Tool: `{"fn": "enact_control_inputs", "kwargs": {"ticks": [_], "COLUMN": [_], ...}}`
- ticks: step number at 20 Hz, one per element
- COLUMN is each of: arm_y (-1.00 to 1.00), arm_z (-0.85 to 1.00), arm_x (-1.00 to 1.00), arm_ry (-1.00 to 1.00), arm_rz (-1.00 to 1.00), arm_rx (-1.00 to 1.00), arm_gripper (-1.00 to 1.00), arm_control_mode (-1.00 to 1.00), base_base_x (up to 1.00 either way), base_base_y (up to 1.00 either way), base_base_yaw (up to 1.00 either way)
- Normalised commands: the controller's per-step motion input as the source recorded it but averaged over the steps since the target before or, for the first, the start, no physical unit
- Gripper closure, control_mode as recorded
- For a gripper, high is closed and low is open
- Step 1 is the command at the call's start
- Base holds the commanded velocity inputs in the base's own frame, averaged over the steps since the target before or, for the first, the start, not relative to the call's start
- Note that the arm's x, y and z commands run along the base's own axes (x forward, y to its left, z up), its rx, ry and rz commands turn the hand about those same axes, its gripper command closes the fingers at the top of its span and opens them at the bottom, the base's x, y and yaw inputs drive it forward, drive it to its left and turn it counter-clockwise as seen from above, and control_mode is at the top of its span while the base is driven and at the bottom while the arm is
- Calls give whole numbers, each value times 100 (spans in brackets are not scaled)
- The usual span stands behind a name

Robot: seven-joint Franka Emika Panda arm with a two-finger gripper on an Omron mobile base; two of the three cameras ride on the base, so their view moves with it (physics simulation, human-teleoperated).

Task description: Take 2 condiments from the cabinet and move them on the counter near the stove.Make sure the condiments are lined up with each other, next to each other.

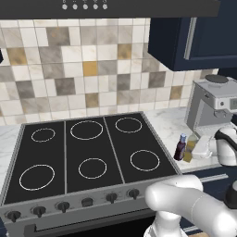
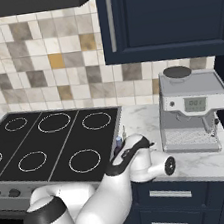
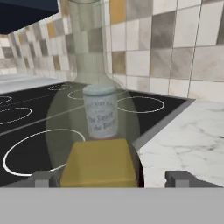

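1. White marble counter (image 1: 169,121) right of black stove (image 1: 88,152); tiled backsplash behind, navy door cabinet (image 2: 166,15) above.
2. Grey coffee machine (image 2: 191,108) at back right of counter, well apart from stove edge.
3. Dark sauce bottle (image 1: 180,147) w/ blue cap stands upright on counter just beside stove's right edge; clear oil bottle (image 1: 190,148) touching or just beside it on the right.
4. Hand view: oil bottle (image 3: 94,109) close in front, sauce bottle (image 3: 100,111) seen through the glass.
5. Arm reaches low from the right; gripper (image 3: 111,179) level, fingers (image 3: 179,179) spread wide either side of oil bottle, not clamping it.
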Motion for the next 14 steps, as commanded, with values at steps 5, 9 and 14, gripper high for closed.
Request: {"fn": "enact_control_inputs", "kwargs": {"ticks": [5,9,14], "arm_y": [0,0,0], "arm_z": [24,29,39], "arm_x": [-12,-22,-42], "arm_ry": [-11,-14,-7], "arm_rz": [0,0,0], "arm_rx": [0,0,0], "arm_gripper": [-100,-100,-100], "arm_control_mode": [-100,-100,-100], "base_base_x": [0,0,0], "base_base_y": [0,0,0], "base_base_yaw": [0,0,0]}}
